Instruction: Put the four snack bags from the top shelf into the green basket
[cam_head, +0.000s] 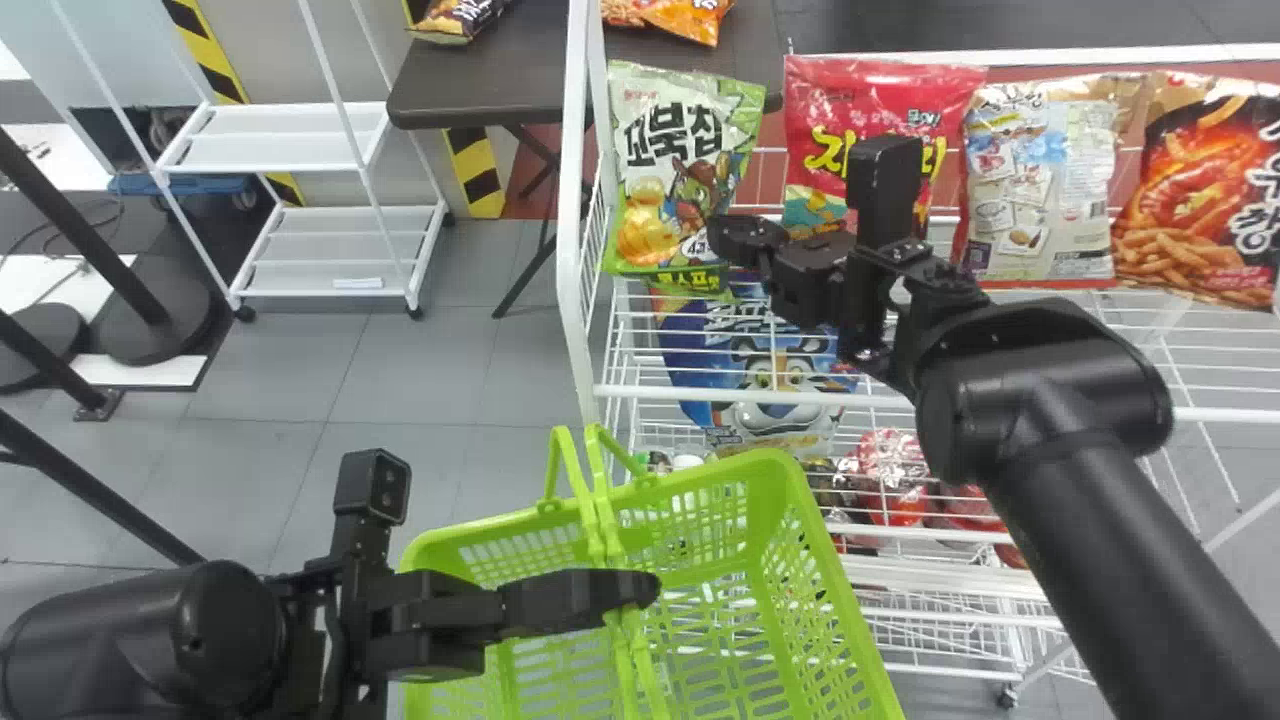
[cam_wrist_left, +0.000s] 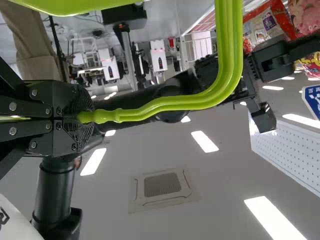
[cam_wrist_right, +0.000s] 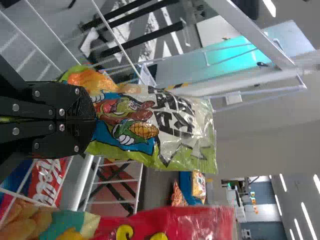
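In the head view my right gripper (cam_head: 722, 240) is at the lower right part of the green-and-white snack bag (cam_head: 655, 150), which stands at the left end of the top shelf (cam_head: 900, 402). My right gripper (cam_wrist_right: 94, 120) looks shut on this bag (cam_wrist_right: 172, 117) in its wrist view. To its right stand a red bag (cam_head: 850, 125), a pale bag seen from its back (cam_head: 1045, 200) and a shrimp snack bag (cam_head: 1200, 190). My left gripper (cam_head: 645, 590) is over the green basket (cam_head: 850, 600), shut on its handle; the left gripper (cam_wrist_left: 92, 117) clasps the handle (cam_wrist_left: 170, 104) there too.
White wire rack posts (cam_head: 570, 200) rise beside the green-and-white bag. Lower shelves hold a blue bag (cam_head: 700, 340) and red packs (cam_head: 890, 480). Behind are a dark table (cam_head: 490, 90) with snacks and a small white rack (cam_head: 270, 140). Grey floor (cam_head: 400, 370) lies left of the shelf.
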